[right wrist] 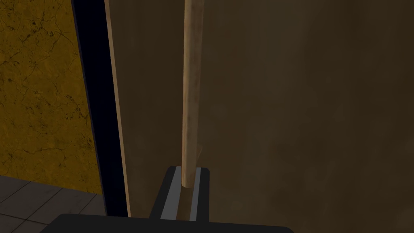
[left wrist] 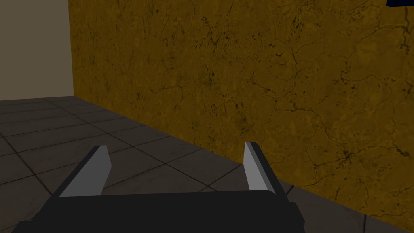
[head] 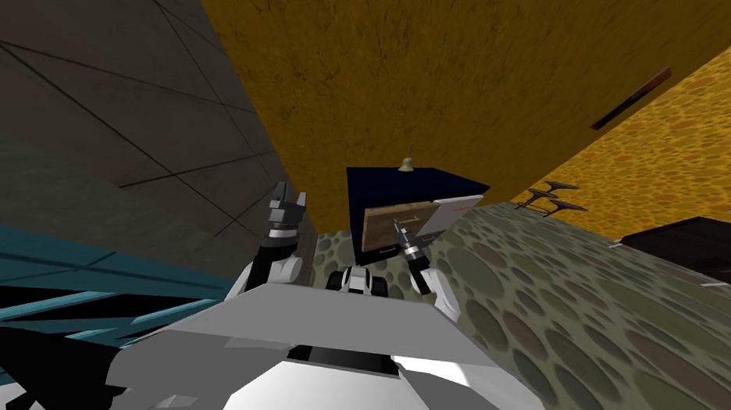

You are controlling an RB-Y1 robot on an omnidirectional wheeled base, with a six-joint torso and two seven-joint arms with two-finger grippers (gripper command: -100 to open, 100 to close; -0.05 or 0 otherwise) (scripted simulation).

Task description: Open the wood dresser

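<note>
The dresser [head: 416, 187] is a dark navy box against the yellow wall, with a wood front panel [head: 386, 225] facing me. My right gripper [head: 403, 233] is at that panel. In the right wrist view its fingers [right wrist: 186, 190] are shut on the end of a slim wooden bar handle [right wrist: 192, 81] that runs along the brown wood front [right wrist: 303, 121], with the dresser's navy edge [right wrist: 91, 101] beside it. My left gripper [head: 288, 198] is raised off to the left, away from the dresser, and stands open [left wrist: 176, 166] with nothing between its fingers.
A small bell-shaped object [head: 407, 163] stands on the dresser top. A light grey panel [head: 456, 211] sits angled beside the wood front. The yellow wall [head: 441, 77] is close behind. Dark furniture [head: 698, 243] stands at the right on patterned floor [head: 585, 304]; dark tiles [left wrist: 60, 133] lie left.
</note>
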